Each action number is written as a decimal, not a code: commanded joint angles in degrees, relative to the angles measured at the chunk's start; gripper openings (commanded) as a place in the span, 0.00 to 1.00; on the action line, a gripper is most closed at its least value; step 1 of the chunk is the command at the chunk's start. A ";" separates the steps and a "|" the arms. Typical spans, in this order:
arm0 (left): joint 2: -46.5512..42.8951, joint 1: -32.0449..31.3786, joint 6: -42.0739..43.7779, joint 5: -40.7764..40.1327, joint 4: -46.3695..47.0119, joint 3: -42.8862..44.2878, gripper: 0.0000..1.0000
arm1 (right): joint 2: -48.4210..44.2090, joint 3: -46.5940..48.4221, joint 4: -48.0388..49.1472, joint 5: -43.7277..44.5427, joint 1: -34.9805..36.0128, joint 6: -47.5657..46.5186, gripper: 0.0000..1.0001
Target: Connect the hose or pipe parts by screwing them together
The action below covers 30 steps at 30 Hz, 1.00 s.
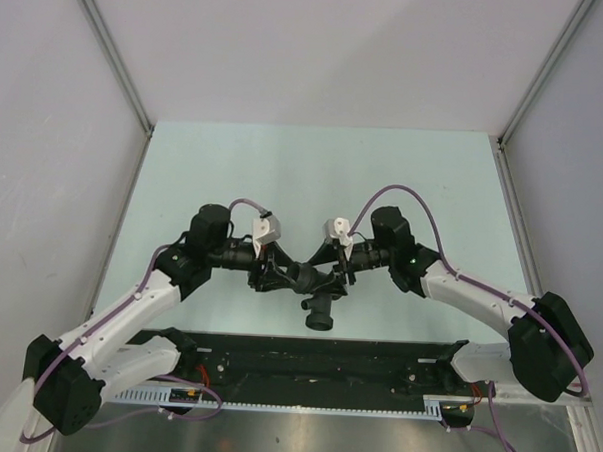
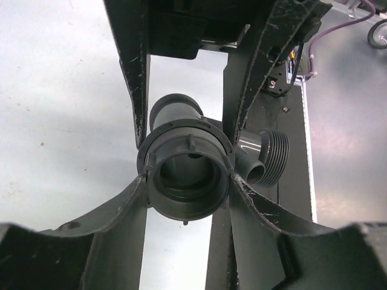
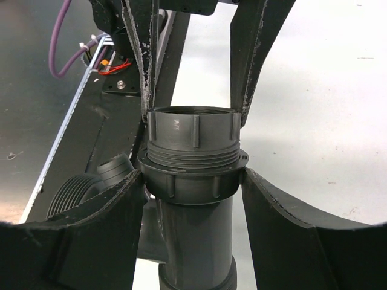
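Branched pipe fitting [image 1: 310, 280] held between both arms over the near middle of the pale green worktop [image 1: 314, 167]. Left pincer [image 1: 271, 275] is clenched on one ribbed collar, right pincer [image 1: 337, 272] on the opposite one. The side branch points toward the black rail [image 1: 306, 361]. Plain grey walls [image 1: 319, 47] and aluminium posts [image 1: 114, 53] enclose the worktop.

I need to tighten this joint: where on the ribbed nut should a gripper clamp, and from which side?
Clamp the ribbed nut across its outer ring, coming end-on along its axis toward the open mouth. Its raised ribs should resist slipping, and that approach stays clear of the threaded branch.
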 commanded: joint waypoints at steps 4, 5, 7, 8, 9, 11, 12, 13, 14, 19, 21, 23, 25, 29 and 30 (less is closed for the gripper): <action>1.20 -5.09 17.83 2.75 2.94 -1.07 0.00 | -1.51 3.84 10.73 -8.69 0.25 4.51 0.02; 0.85 -5.27 20.71 2.92 2.94 -1.34 0.00 | -1.51 3.93 11.08 -9.13 -0.01 4.68 0.02; -0.38 -5.45 23.63 3.01 2.94 -2.48 0.00 | -1.42 3.84 11.43 -10.62 -0.36 5.38 0.01; -0.73 -5.45 26.34 2.92 2.94 -2.75 0.00 | -1.25 3.84 11.69 -11.07 -0.54 5.65 0.01; -1.08 -5.54 27.76 2.92 2.94 -3.01 0.00 | -1.07 4.01 11.69 -11.59 -0.80 6.17 0.01; -1.08 -5.89 30.66 2.75 2.85 -2.84 0.00 | -0.89 4.10 11.43 -12.47 -0.89 6.62 0.00; -1.00 -6.06 31.54 2.83 2.85 -2.66 0.00 | -0.72 4.10 11.17 -12.65 -0.98 6.62 0.00; -1.00 -6.24 32.34 3.01 2.94 -2.49 0.00 | -0.72 4.10 10.91 -13.00 -1.07 6.62 0.00; -1.08 -6.59 33.91 2.75 2.85 -2.49 0.00 | -0.28 4.19 10.47 -13.26 -1.07 6.62 0.00; -0.73 -7.47 36.56 -1.56 2.85 -0.73 0.00 | 0.60 4.28 9.24 -13.36 -0.98 7.06 0.00; -1.70 -8.61 39.01 -2.79 2.94 -0.64 0.00 | 1.12 4.37 9.15 -13.62 -1.07 7.32 0.00; -2.14 -9.75 40.69 -5.67 2.85 0.06 0.00 | 1.57 4.80 9.15 -13.79 -1.07 8.11 0.00; -2.40 -10.72 42.35 -7.53 2.85 0.41 0.00 | 1.83 5.07 9.15 -13.62 -1.15 8.72 0.00; -4.07 -13.35 46.14 -12.80 2.77 -0.90 0.00 | 2.27 5.51 8.71 -13.79 -1.59 9.96 0.00; -4.42 -13.71 46.75 -14.11 2.85 -1.34 0.00 | 2.44 5.60 8.53 -14.06 -1.77 10.22 0.00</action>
